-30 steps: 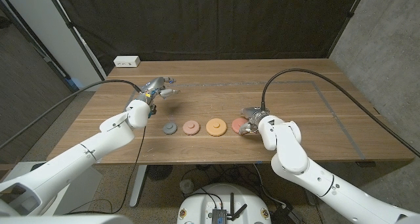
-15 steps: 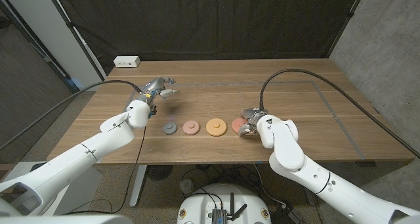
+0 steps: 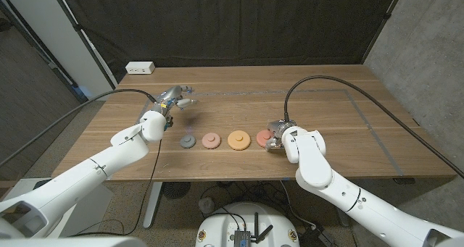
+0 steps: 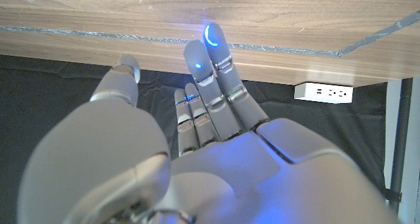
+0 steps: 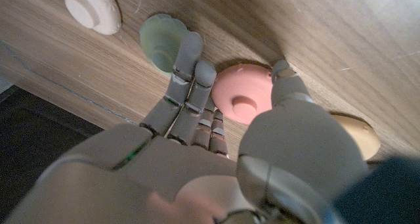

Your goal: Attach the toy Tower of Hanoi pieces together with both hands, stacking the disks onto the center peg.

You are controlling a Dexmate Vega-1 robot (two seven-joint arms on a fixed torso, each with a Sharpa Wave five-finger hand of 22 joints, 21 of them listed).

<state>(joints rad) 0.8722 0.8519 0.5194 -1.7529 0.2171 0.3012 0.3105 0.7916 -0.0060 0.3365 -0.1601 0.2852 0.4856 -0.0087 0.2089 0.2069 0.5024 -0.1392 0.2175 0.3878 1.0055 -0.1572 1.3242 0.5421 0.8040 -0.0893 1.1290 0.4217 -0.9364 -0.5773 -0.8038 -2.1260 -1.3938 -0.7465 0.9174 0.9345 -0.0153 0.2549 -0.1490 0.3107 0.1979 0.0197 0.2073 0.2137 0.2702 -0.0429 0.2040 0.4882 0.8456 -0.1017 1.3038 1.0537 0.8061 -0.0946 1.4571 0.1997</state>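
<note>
Four disks lie in a row on the wooden table: grey, pink, orange and red. My right hand is at the red disk's right side. In the right wrist view its fingers and thumb stand on either side of the red disk, which lies on the wood; I cannot tell whether they touch it. My left hand hangs over the table behind the grey disk, fingers apart, holding nothing.
A white power strip sits at the table's back left corner. Grey tape lines run across the right half of the table. Beyond my right fingers lie a greenish disk and a pale one.
My right hand has edged left, closer around the red disk. The left hand and the other disks have not moved.
</note>
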